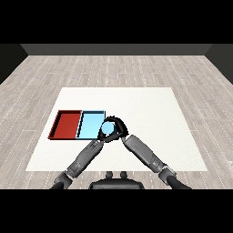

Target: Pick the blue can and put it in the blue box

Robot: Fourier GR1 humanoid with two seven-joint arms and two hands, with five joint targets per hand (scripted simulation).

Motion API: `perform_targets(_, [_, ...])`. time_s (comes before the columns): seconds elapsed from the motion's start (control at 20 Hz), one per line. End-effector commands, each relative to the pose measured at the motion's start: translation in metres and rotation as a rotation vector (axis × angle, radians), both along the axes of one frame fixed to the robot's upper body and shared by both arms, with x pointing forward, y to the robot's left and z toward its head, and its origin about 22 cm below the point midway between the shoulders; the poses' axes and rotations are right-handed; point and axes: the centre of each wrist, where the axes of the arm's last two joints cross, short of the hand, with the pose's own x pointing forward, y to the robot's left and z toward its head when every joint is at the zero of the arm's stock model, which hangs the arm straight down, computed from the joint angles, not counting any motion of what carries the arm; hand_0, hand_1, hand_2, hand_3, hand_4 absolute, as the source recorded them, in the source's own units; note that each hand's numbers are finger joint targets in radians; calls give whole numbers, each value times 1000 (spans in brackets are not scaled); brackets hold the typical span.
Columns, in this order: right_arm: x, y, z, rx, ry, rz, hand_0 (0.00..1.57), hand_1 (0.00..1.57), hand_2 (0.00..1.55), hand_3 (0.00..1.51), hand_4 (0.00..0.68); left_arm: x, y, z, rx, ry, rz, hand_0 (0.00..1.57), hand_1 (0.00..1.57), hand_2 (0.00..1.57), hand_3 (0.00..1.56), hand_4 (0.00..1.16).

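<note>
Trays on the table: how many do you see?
2, side by side at the table's left: the red tray on the outside, the light blue tray beside it, nearer the hands.

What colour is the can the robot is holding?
Light blue. The blue can shows in the head view, with the right hand curled round it.

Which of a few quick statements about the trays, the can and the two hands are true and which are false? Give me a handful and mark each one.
1. The red tray lies to the left of the light blue tray. True.
2. The blue can sits inside the red tray. False: it is held at the right edge of the light blue tray.
3. The right hand is curled round the blue can. True.
4. The left hand rests far out at the table's left edge. False: it is right beside the can, near the light blue tray.
5. The two trays lie at opposite ends of the table. False: they lie side by side.
</note>
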Motion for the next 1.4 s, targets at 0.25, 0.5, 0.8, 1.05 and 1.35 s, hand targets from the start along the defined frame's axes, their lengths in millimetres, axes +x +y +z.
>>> perform_targets(0.25, [-10, 9, 0, 60, 30, 8, 1432, 1432, 1451, 1392, 588, -14, -17, -5, -65, 27, -27, 831, 831, 881, 738, 666])
perform_targets(0.5, [-18, 12, 10, 116, 99, 23, 1323, 1323, 1419, 1381, 515, -7, -16, -6, -119, 129, 36, 1431, 1431, 1347, 1046, 659])
perform_targets(0.8, [-5, -4, 6, 105, 107, 7, 0, 0, 0, 0, 0, 1, -8, -5, -155, 106, -10, 1571, 1571, 1516, 1448, 1097])
perform_targets(1.05, [-6, -5, 24, 107, 104, -6, 0, 0, 0, 0, 0, -6, -2, -26, -137, 80, -3, 1571, 1571, 1520, 1454, 1121])
perform_targets(1.35, [-7, -4, 15, 122, 105, -25, 0, 0, 0, 0, 0, -4, -17, -1, -119, 70, 3, 1571, 1571, 1571, 1498, 1137])
